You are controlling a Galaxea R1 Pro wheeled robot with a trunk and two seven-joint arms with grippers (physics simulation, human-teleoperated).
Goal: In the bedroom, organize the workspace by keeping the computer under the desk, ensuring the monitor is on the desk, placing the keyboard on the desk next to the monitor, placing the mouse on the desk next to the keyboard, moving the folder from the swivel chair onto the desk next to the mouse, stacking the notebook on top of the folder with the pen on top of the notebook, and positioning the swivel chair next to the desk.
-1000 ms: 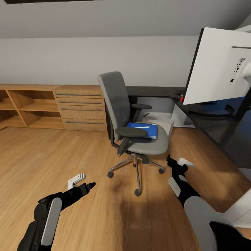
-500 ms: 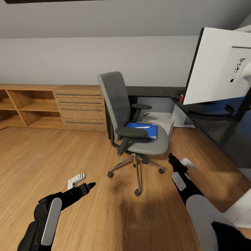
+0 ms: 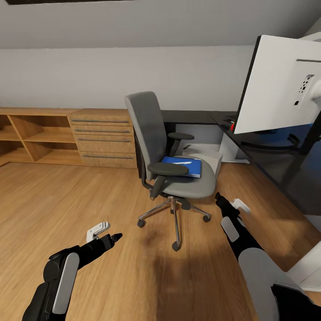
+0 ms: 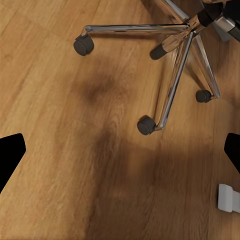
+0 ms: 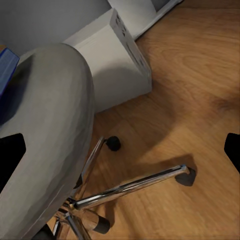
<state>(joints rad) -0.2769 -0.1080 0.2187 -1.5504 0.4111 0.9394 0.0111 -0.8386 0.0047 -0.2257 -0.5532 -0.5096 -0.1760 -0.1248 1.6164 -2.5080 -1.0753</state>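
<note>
Blue folder [image 3: 182,166] on swivel chair [image 3: 171,156], right gripper [image 3: 229,203] and left gripper [image 3: 106,231] jaws spread wide, empty

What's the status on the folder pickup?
Both pincers open, empty: left pincer low over floor, right pincer beside swivel chair. Folder on chair seat, ungrasped. Armrest borders folder's near edge.

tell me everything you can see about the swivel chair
The swivel chair stands upright on the wooden floor, apart from the black desk. It has a grey upholstered back and seat, black armrests and a chrome five-star base on dark castors. A blue folder lies flat on its seat. Neither gripper touches it.
</note>
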